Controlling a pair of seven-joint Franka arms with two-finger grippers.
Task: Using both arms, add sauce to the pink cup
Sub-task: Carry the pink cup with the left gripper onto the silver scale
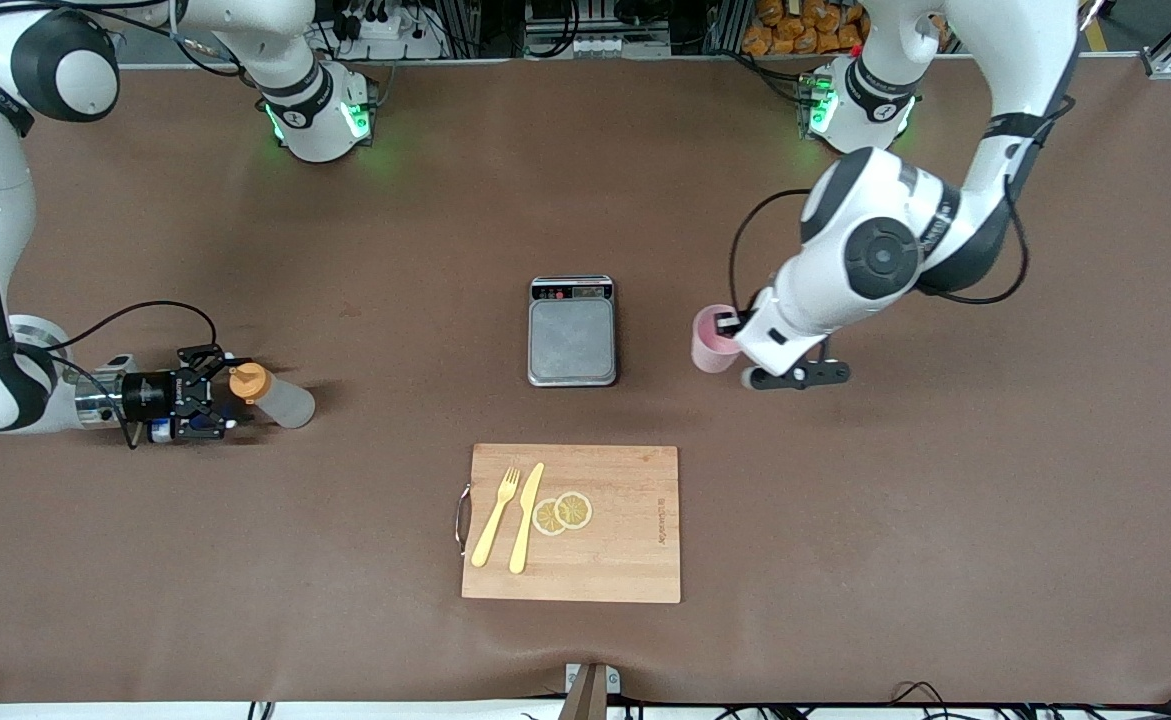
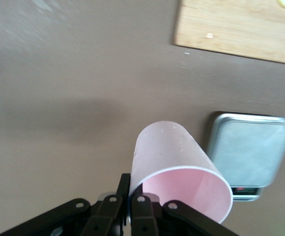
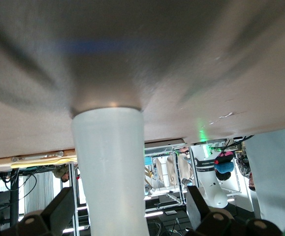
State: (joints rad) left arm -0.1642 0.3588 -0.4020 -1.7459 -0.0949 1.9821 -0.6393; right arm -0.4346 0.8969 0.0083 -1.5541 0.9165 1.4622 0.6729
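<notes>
The sauce bottle [image 1: 285, 400], frosted white with an orange cap, stands on the table toward the right arm's end. My right gripper [image 1: 217, 394] is low beside it, open, with one finger on each side of the bottle [image 3: 110, 167] and neither touching it. The pink cup [image 1: 711, 340] is beside the scale toward the left arm's end. My left gripper [image 1: 735, 328] is shut on the cup's rim, one finger inside and one outside. In the left wrist view the cup [image 2: 174, 160] tilts away from the gripper [image 2: 131, 196].
A steel-topped scale [image 1: 572, 335] sits mid-table and shows in the left wrist view [image 2: 248, 157]. A wooden cutting board [image 1: 635, 530], nearer the front camera, carries a yellow fork [image 1: 496, 516], a knife [image 1: 526, 517] and lemon slices [image 1: 562, 512].
</notes>
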